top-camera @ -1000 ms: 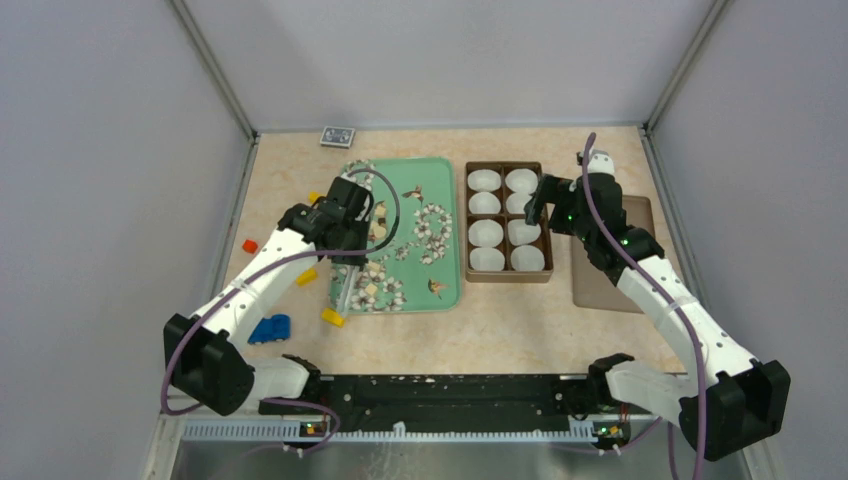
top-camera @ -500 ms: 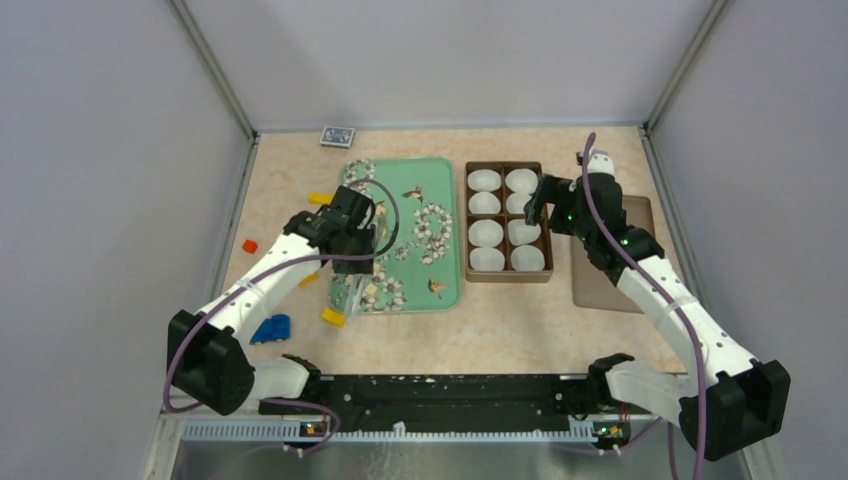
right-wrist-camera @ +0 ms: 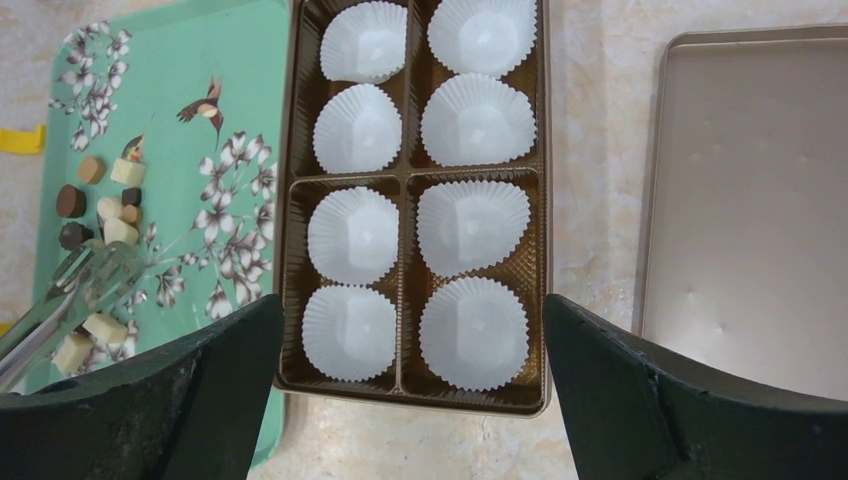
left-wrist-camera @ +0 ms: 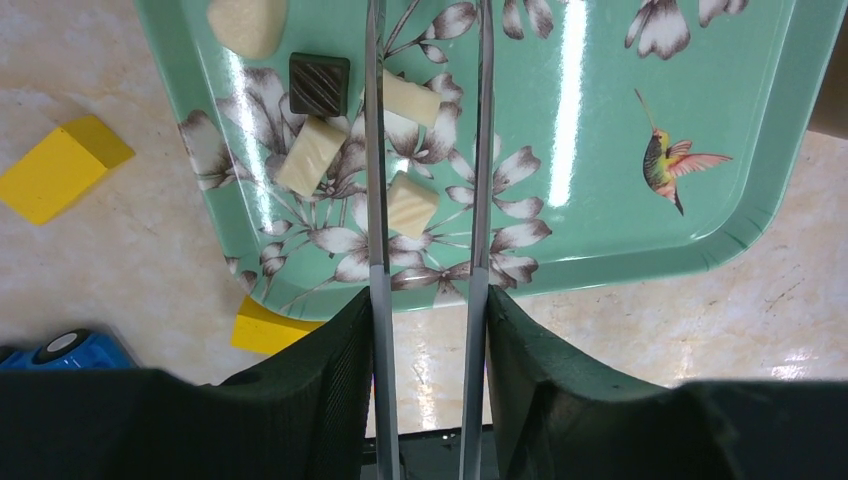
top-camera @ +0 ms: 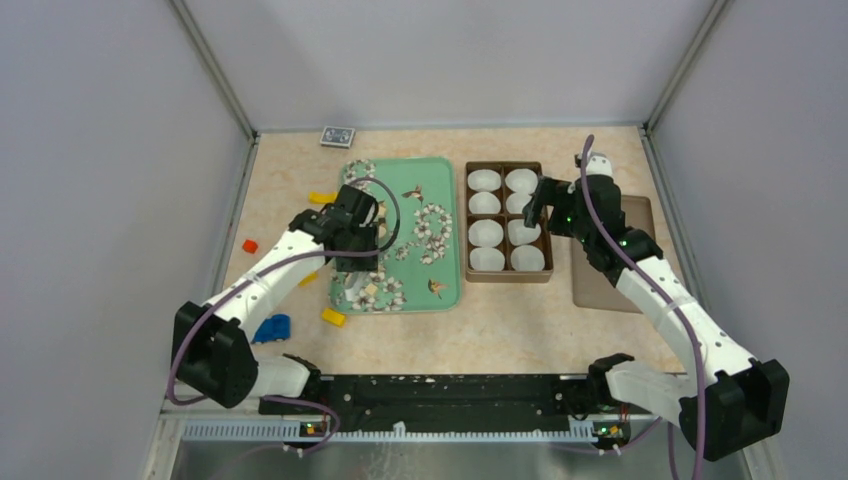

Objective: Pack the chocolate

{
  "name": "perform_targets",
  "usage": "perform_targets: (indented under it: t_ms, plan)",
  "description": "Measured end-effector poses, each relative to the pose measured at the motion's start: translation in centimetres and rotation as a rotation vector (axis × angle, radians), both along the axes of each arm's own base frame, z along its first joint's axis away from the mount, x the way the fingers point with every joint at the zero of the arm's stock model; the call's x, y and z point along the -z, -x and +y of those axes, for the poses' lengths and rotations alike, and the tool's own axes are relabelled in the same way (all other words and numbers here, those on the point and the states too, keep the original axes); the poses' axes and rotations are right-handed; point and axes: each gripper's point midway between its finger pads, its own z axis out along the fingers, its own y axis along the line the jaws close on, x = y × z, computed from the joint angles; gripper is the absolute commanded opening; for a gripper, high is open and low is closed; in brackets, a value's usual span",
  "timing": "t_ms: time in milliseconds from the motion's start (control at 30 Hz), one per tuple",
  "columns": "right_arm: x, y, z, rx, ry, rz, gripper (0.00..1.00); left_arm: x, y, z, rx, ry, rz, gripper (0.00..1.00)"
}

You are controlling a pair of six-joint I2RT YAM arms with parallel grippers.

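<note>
Several chocolates lie on the green floral tray (left-wrist-camera: 620, 150): cream squares (left-wrist-camera: 310, 156) and a dark ridged square (left-wrist-camera: 319, 83). My left gripper (left-wrist-camera: 428, 310) is part open, holding metal tongs (left-wrist-camera: 377, 150), whose two blades stand apart and straddle a cream chocolate (left-wrist-camera: 411, 203) without touching it. In the top view the left gripper (top-camera: 352, 225) hovers over the tray's left half. My right gripper (right-wrist-camera: 412, 310) is open and hangs above the brown box (right-wrist-camera: 290, 250) of empty white paper cups (right-wrist-camera: 352, 234). More chocolates (right-wrist-camera: 70, 200) show at the tray's left side in the right wrist view.
The box's flat lid (right-wrist-camera: 750, 200) lies right of the box. Yellow blocks (left-wrist-camera: 60, 165) and a blue toy car (top-camera: 270, 328) sit left of the tray, with a red block (top-camera: 249, 245) farther left. A small card box (top-camera: 337, 136) rests near the back wall.
The left arm has shifted a little rightward over the tray, and the tongs' blades have spread apart. The right arm has stayed still.
</note>
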Motion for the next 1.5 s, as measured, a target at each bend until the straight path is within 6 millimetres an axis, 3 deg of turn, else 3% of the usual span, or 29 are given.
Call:
perform_targets:
  t_ms: [533,1000,1267,1500]
  plan:
    - [0.2,0.1,0.1,-0.003,-0.001,0.004,0.98,1.6,-1.0,-0.3,-0.038,-0.018,0.026,0.47]
    - [0.6,0.0,0.1,-0.003,0.000,0.004,0.98,1.1,-1.8,-0.6,-0.024,-0.013,0.006,0.29]
    - [0.7,0.0,0.1,-0.002,-0.001,0.002,0.98,-0.4,-2.5,-1.3,0.006,0.009,-0.024,0.36]
    - [1.6,0.2,0.0,0.001,0.003,0.016,0.98,0.5,-2.2,-1.5,0.015,0.006,0.016,0.44]
